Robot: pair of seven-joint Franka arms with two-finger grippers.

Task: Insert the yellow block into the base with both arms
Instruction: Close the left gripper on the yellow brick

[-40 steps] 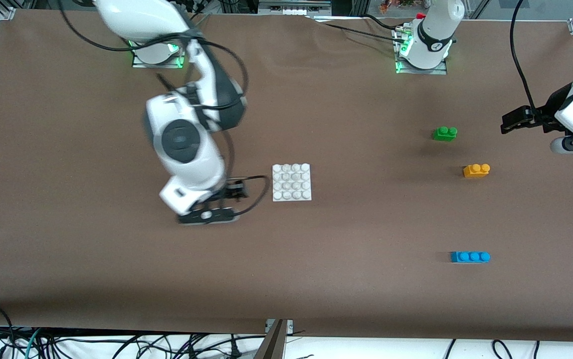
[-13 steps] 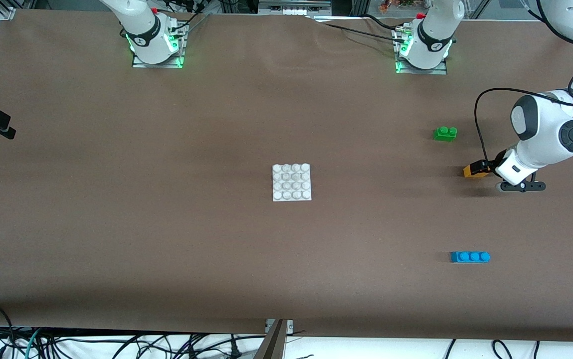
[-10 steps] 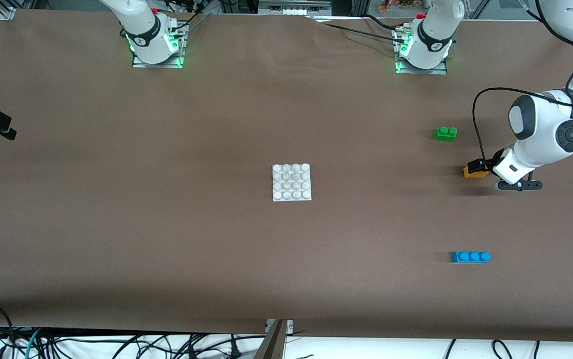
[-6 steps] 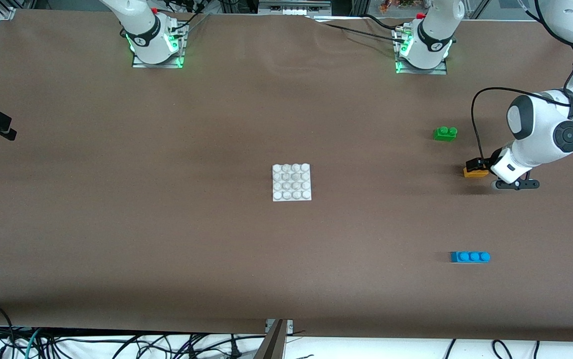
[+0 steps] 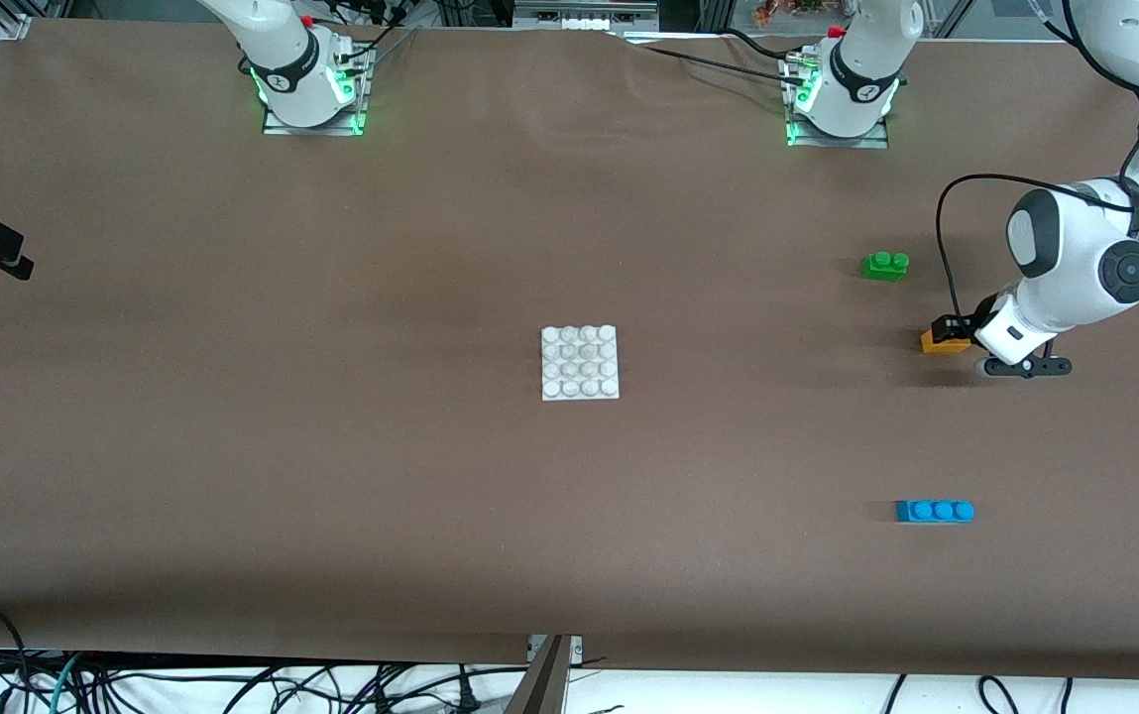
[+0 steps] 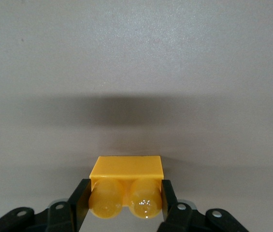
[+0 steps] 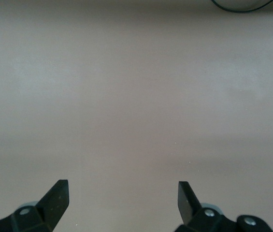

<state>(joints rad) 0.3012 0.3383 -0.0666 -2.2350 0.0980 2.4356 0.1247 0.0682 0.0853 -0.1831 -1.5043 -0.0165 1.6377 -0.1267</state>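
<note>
White arms (image 5: 1075,268), blk joint bands, blk tools, green-lit bases (image 5: 311,99).

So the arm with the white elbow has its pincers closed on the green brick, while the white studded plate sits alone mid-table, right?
Not quite: the left gripper is shut on the yellow block, not the green brick, which sits untouched farther from the front camera. The left wrist view shows it. The base does sit alone mid-table.
</note>
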